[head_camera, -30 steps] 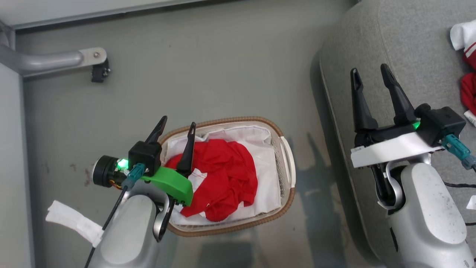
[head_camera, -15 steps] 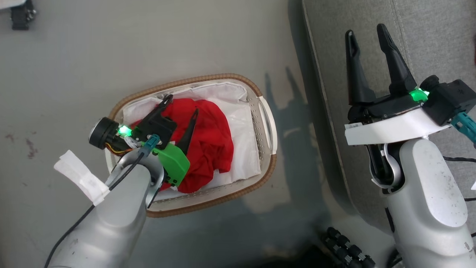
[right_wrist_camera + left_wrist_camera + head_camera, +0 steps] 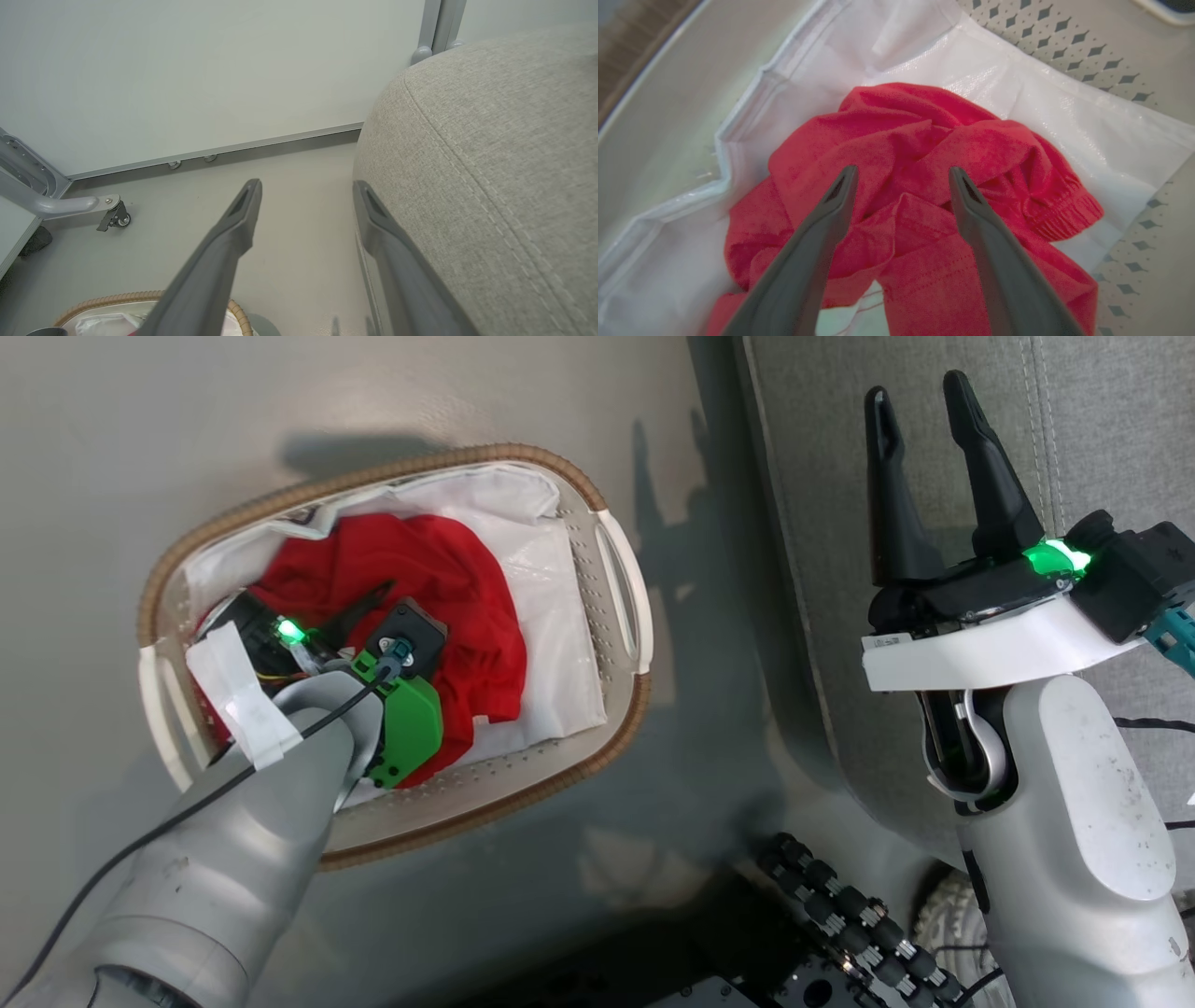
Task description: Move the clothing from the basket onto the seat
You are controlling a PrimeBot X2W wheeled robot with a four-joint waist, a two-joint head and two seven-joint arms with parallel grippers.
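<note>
Upper left of the head view: basket (image 3: 467, 455) on the floor (image 3: 112, 429), clothing (image 3: 439, 569) bunched on its white liner (image 3: 551, 644), with the seat (image 3: 803, 476) off to the right. Down inside the basket, left gripper (image 3: 902, 171) has its fingers (image 3: 822, 233) apart, straddling a raised red fold (image 3: 915, 210), nothing pinched yet. Over the seat edge, right gripper (image 3: 913, 390) hangs with fingers apart, empty. Step in hand looks like the grab: I'd sink the tips a bit deeper so they close on a thick ridge rather than one thin layer, and stay off the liner so it doesn't lift with the fabric. Left wrist view shows the fold between the tips and a ribbed hem (image 3: 1069, 217) at lower right; head view has the wrist (image 3: 401, 709) in front of that spot. Right wrist view adds the wall (image 3: 187, 70) and a castor (image 3: 119, 218) at left
</note>
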